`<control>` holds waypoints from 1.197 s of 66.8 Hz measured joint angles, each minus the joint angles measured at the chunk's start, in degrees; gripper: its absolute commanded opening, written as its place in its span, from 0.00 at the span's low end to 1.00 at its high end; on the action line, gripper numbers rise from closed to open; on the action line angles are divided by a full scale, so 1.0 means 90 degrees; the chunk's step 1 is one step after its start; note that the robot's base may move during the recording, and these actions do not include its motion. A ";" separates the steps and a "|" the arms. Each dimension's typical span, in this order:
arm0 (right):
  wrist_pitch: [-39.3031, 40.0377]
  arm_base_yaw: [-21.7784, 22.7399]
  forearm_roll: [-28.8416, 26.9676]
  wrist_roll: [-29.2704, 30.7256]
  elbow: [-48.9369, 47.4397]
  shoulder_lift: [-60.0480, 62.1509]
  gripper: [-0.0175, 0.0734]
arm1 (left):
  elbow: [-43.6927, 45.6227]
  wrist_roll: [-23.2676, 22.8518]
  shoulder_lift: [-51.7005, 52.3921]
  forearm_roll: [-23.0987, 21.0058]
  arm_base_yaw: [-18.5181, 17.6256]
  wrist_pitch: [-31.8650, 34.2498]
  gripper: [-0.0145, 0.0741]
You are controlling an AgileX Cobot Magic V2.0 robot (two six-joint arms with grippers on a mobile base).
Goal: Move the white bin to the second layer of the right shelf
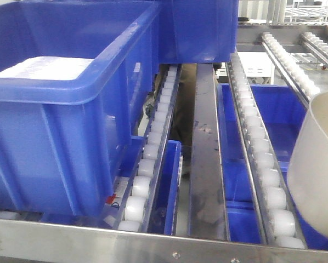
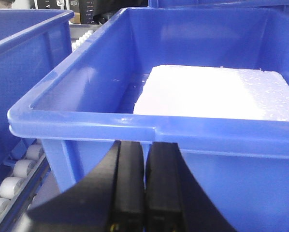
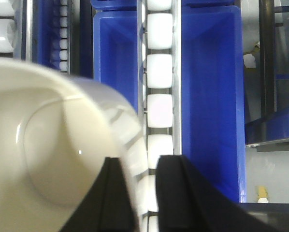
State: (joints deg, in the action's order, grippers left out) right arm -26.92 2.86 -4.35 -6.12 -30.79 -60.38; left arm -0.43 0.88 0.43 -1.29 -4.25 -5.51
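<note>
The white bin (image 1: 317, 170) is at the right edge of the front view, held up over the right part of the sloping rack (image 1: 263, 164), just above the roller rail there. Its curved side wall, rim and a bit of its inside show in that view. From the right wrist camera I see into the bin (image 3: 52, 159): the smooth cream inside and the rounded rim. The right gripper (image 3: 144, 193) pinches the rim, with one black finger inside the wall and the other finger (image 3: 176, 193) outside. Below it a line of white rollers (image 3: 160, 72) runs between two steel rails, and deeper down there are blue crates (image 3: 209, 96).

The left gripper (image 2: 144, 193) has its two black fingers pressed together with nothing between them. It is right in front of a big blue crate (image 2: 135, 121), near the crate's front wall. Inside this crate lies a flat white block (image 2: 217, 92). In the front view the same crate (image 1: 60, 109) stands on the left side of the rack, and a steel bar (image 1: 153, 241) closes the front edge.
</note>
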 measured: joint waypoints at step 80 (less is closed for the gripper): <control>-0.0302 -0.0011 -0.1141 0.1758 0.1339 0.5435 0.26 | 0.0000 0.0000 0.0000 0.0000 0.0000 0.0000 0.26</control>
State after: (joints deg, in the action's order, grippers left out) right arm -29.64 2.76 -14.62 9.70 -18.73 -11.47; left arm -0.43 0.88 0.43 -1.29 -4.25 -5.51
